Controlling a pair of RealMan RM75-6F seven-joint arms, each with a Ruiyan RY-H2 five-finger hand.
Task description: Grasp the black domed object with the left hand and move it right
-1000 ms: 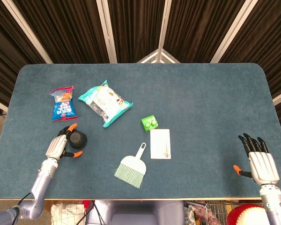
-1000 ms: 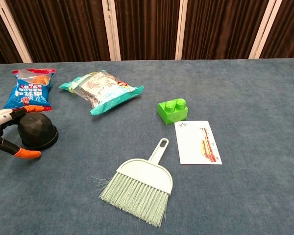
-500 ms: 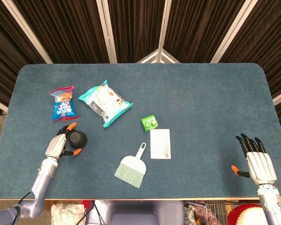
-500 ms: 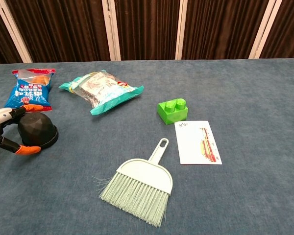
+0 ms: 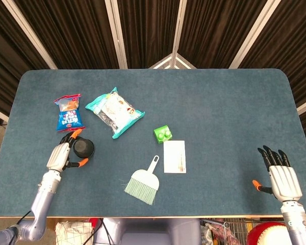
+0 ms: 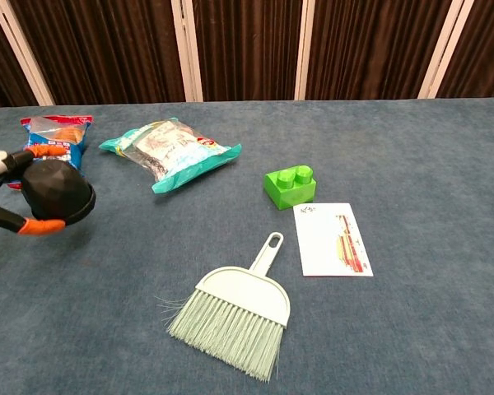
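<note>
The black domed object (image 5: 84, 148) (image 6: 59, 192) is held off the table at the left side, gripped by my left hand (image 5: 61, 155) (image 6: 8, 193); orange fingertips (image 6: 41, 226) hold it at its front and back sides. In the chest view it hangs clear of the cloth, tilted slightly. My right hand (image 5: 281, 176) hovers near the table's front right corner with its fingers spread and nothing in it; the chest view does not show it.
A blue snack bag (image 5: 69, 112) (image 6: 49, 144) lies just behind the left hand. A teal snack pack (image 5: 114, 111) (image 6: 170, 152), a green brick (image 5: 163, 134) (image 6: 290, 186), a white card (image 5: 174, 156) (image 6: 332, 239) and a pale green brush (image 5: 143, 182) (image 6: 235, 313) lie to the right.
My left hand closed on the black domed object and lifted it off the table, up and slightly toward the back. The right hand barely shifted.
</note>
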